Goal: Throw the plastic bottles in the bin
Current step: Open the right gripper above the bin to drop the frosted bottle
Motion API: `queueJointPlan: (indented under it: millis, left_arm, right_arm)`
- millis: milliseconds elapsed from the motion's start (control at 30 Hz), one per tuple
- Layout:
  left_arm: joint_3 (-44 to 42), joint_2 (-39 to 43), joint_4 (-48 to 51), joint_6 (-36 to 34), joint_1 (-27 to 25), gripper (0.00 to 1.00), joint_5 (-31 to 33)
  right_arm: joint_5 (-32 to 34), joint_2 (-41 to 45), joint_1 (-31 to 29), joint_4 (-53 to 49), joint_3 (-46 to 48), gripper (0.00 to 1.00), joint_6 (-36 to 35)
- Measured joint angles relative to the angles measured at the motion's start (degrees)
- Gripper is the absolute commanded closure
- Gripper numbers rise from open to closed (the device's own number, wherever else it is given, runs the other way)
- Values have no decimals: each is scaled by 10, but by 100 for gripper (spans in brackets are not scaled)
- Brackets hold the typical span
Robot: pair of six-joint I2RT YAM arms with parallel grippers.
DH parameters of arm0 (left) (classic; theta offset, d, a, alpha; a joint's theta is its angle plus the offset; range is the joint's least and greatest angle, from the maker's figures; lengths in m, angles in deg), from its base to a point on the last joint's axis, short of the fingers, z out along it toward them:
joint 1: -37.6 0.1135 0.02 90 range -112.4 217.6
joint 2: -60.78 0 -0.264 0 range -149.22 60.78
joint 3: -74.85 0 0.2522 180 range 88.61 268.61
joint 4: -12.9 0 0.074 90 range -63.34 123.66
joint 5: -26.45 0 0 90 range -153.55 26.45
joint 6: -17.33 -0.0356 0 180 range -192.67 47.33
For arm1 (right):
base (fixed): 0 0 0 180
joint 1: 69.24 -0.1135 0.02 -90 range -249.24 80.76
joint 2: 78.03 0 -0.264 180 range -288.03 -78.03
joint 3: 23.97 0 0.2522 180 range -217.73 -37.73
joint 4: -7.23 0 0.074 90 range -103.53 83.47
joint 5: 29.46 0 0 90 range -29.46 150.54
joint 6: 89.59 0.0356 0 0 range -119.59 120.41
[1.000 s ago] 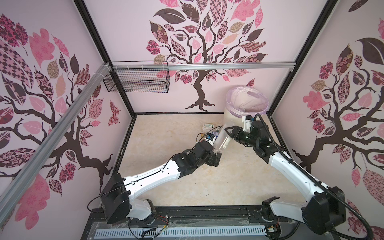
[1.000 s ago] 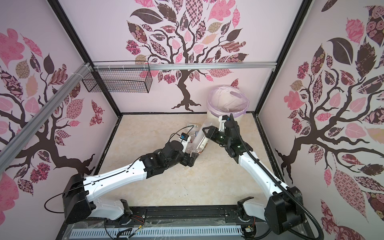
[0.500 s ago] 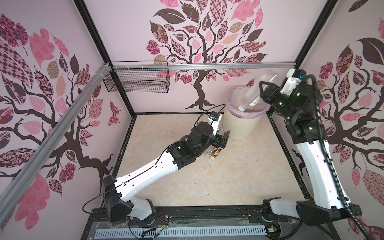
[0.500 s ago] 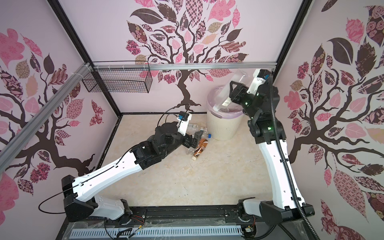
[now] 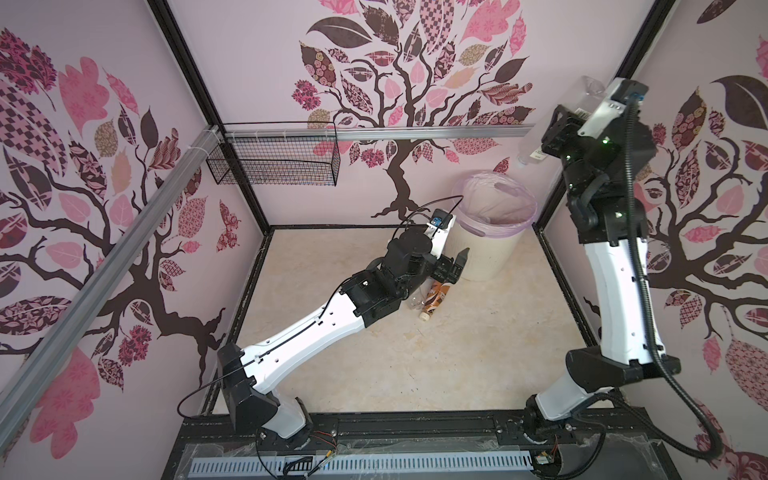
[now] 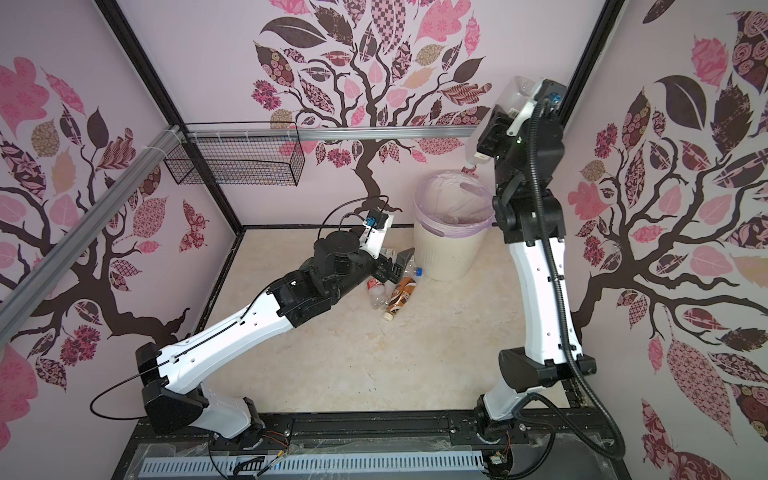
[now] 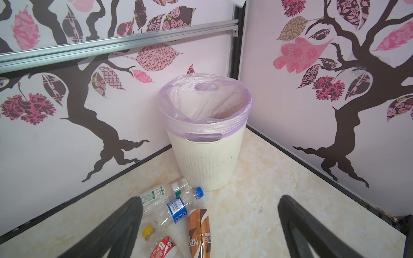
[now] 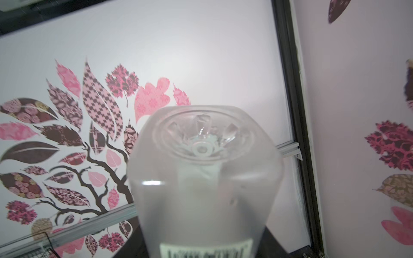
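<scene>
Left wrist view: the left claw (image 7: 210, 198) stands wide open and empty. It hangs over a cluster of small plastic bottles lying on the beige marbled bench (image 7: 268, 183), just beside the round cream-white ribbed bin (image 7: 207, 160) with its lilac bag liner.

Four bottles show there:
- a clear bottle with a green-and-white label (image 7: 156, 195)
- a clear bottle with a blue label and blue cap (image 7: 178, 210)
- a brown coffee bottle (image 7: 199, 230)
- a yellow-capped red-labelled bottle (image 7: 165, 246)

In both top views the right claw (image 6: 488, 137) is raised high by the far right corner. It grips a frosted clear plastic bottle (image 6: 512, 99) cap downward, with the cap above the bin's far rim.

That bottle looks ready to drop but is not yet in. The bin's contents cannot be made out, so how many have gone in is unclear. At least the four bottles on the bench remain, and the left claw looks placed to take one next.
</scene>
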Motion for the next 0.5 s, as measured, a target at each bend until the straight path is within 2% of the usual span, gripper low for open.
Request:
queueJointPlan:
  millis: [33,100,133,300,500]
  left_arm:
    - [0,0,0,2,5,2,-2]
    - [-1,0,1,7,16,2,-5]
    - [-2,0,2,8,21,2,-7]
    - [-24,1,4,16,33,2,-12]
    - [-37,1,12,33,35,2,-23]
  right_arm:
    - [-2,-22,0,-4,0,31,2]
    - [-7,-80,0,-33,0,10,10]
    - [-8,-102,0,-50,2,3,12]
    - [-9,-118,0,-79,83,1,20]
    - [-5,-81,0,-74,83,0,19]
